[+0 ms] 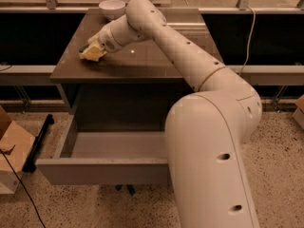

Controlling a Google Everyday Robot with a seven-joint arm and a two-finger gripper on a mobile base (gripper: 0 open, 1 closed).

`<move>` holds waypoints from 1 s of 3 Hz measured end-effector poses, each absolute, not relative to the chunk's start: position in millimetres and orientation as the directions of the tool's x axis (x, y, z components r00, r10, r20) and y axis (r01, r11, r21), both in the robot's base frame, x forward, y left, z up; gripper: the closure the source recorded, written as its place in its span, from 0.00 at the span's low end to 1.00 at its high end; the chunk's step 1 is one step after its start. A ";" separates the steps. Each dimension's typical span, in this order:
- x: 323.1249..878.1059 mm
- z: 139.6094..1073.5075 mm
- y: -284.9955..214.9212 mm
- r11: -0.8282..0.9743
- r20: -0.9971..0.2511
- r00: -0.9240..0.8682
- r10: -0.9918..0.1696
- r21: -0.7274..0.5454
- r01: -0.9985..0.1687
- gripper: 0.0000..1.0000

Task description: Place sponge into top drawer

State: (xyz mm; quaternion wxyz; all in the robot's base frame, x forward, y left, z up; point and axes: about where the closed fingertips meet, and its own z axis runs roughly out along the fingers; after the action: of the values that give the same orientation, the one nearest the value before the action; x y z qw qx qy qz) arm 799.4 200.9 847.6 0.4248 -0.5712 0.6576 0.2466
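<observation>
The sponge (pixel 91 54), dark green, is at the left part of the cabinet top (pixel 142 63). My gripper (pixel 97 49) is at the end of the arm that reaches from the lower right across the cabinet. It is shut on the sponge, which sticks out to the lower left, just above the surface. The top drawer (pixel 102 171) is pulled out below the cabinet top. Its pale grey interior (pixel 114 144) holds nothing that I can see. My arm hides the drawer's right part.
A white bowl (pixel 112 7) stands at the back of the cabinet top. A cardboard box (pixel 12 151) and a black bar (pixel 38 141) are on the floor left of the drawer. A cable (pixel 247 37) hangs at the right.
</observation>
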 end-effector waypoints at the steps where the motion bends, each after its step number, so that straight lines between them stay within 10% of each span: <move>1: 784.6 854.9 180.0 0.265 -0.845 0.008 -0.534 -0.177 -0.948 1.00; 3: 737.2 883.6 138.7 0.331 -0.865 0.030 -0.500 -0.224 -0.917 1.00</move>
State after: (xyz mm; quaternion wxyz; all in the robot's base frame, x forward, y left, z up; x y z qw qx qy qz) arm 737.2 138.7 883.6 0.4777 -0.5357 0.6614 0.2179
